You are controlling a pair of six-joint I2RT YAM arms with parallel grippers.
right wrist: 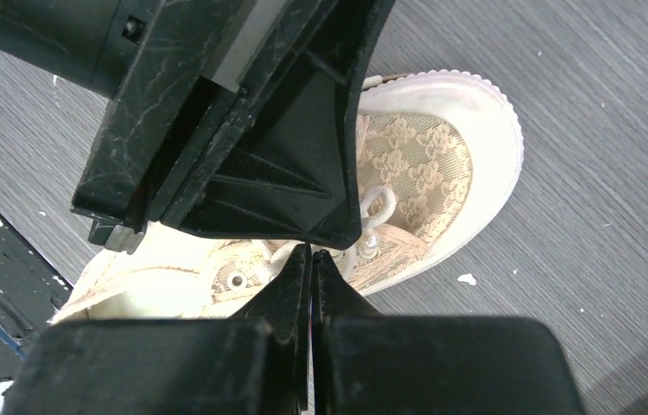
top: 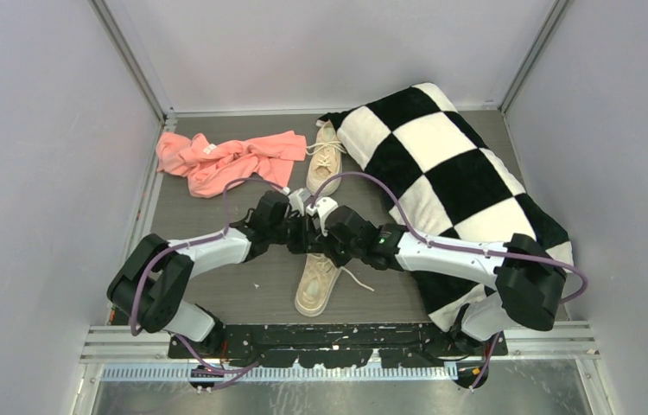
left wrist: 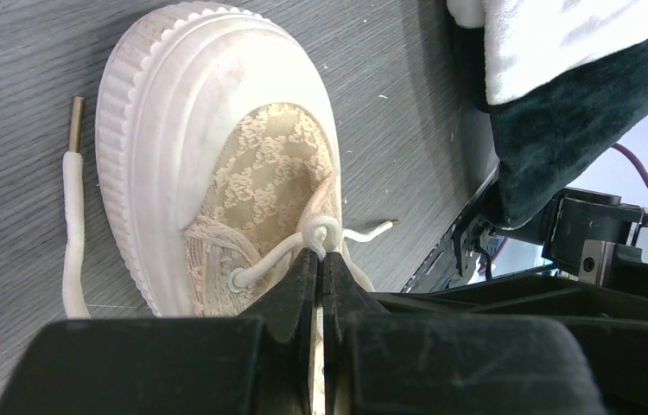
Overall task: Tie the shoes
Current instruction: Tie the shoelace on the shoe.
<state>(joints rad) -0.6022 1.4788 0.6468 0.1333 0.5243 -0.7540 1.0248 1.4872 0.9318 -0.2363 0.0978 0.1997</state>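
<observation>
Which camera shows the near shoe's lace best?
Left wrist view: the lace loop is clear, pinched by the left gripper. Overhead, the arms cover it. The right wrist view is mostly blocked by that gripper.

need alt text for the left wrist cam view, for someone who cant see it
The left gripper, shut, pinches a cream lace loop at the front of a beige sneaker with a thick pale sole. A loose lace end lies on the grey table at left; a black-and-white pillow fills the upper right corner.
</observation>
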